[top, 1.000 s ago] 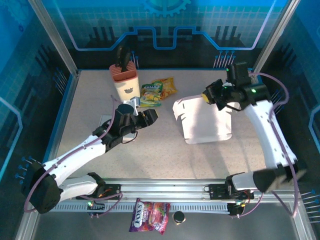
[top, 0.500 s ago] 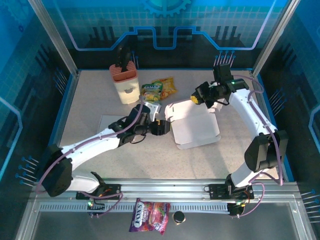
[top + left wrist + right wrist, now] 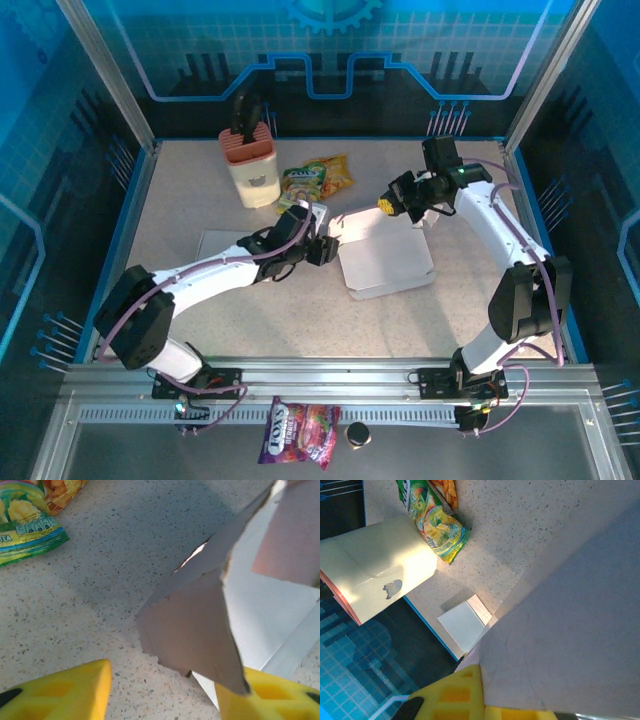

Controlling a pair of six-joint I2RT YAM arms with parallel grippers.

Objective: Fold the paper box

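Note:
The white paper box (image 3: 385, 258) lies mostly flat at the table's centre, its far-left edge lifted. My right gripper (image 3: 392, 201) is shut on that raised edge; in the right wrist view the yellow fingers (image 3: 455, 700) pinch the grey-white panel (image 3: 570, 630). My left gripper (image 3: 322, 247) sits at the box's left side, open. In the left wrist view a pointed flap of the box (image 3: 195, 625) hangs between the yellow fingers (image 3: 65, 695), close to the right one, with bare table showing in the gap.
A green and orange snack bag (image 3: 315, 180) lies behind the left gripper, next to a cream holder with a pink top (image 3: 250, 165). A flat white sheet (image 3: 215, 243) lies at the left. A candy bag (image 3: 300, 430) sits outside the front rail.
The right gripper carried the box left and lowered it toward the table. The left gripper swung right, reaching the box's left edge, and its jaws narrowed a little.

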